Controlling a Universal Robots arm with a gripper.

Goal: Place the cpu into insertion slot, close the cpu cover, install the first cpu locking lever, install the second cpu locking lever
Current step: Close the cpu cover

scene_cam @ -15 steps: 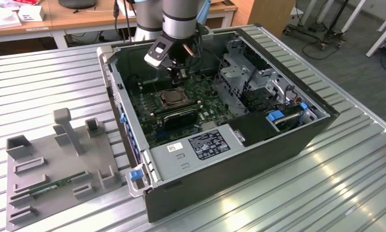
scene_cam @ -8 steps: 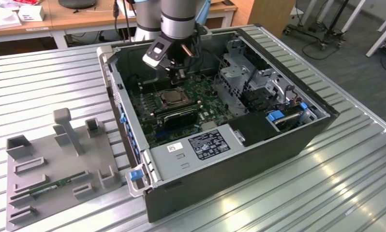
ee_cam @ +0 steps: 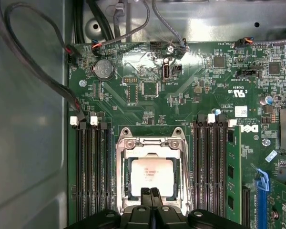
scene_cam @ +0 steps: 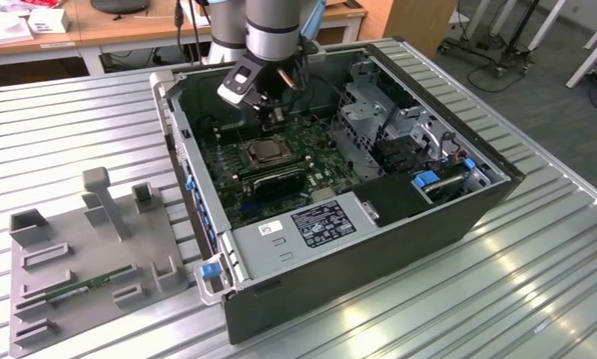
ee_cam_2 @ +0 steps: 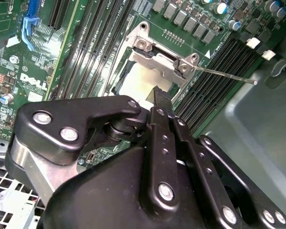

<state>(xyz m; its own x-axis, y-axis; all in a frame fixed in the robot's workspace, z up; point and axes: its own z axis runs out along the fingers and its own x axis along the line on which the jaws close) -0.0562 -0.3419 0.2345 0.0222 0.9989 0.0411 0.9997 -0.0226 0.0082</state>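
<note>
- Around the workstation, wooden desks (scene_cam: pixel 129 26) and a grey carpeted floor (scene_cam: pixel 538 82) border the bench. Nothing there stands near the arm.
- The ribbed silvery metal table (scene_cam: pixel 498 299) carries the work. Its slats are glossy and look slippery, so I judge that side loads could shift anything loose.
- The open dark computer case (scene_cam: pixel 378 277) lies on its side on the table. A grey moulded fixture tray (scene_cam: pixel 79 232) sits just beside it, at the exterior view's left.
- The black linkage gripper (ee_cam: pixel 150 193) hangs inside the case above the socket. Its fingertips are pressed together with nothing between them. Contact with the parts below cannot be confirmed.
- The green circuit board (ee_cam: pixel 181 95) fills the case floor, with long black memory slots (ee_cam: pixel 93 171) on both sides of the socket.
- The insertion slot (ee_cam: pixel 127 179), a square socket with a dark body, already holds the chip.
- The cpu cover (ee_cam: pixel 151 150), a thin silvery frame plate with a cut-out centre, appears to lie down over it.
- The cpu (ee_cam: pixel 152 174), a flat square chip with a silvery-tan face, is seated in the slot and shows through the cut-out.
- A thin silvery wire lever (ee_cam_2: pixel 224 74) projects from the socket corner over the memory slots and appears unlatched. Lever installation is judged to be the step in hand.
  - Bear on the rod alone.
  - Keep the fingertips off the chip face.
  - Stay clear of the slot clips.
</note>
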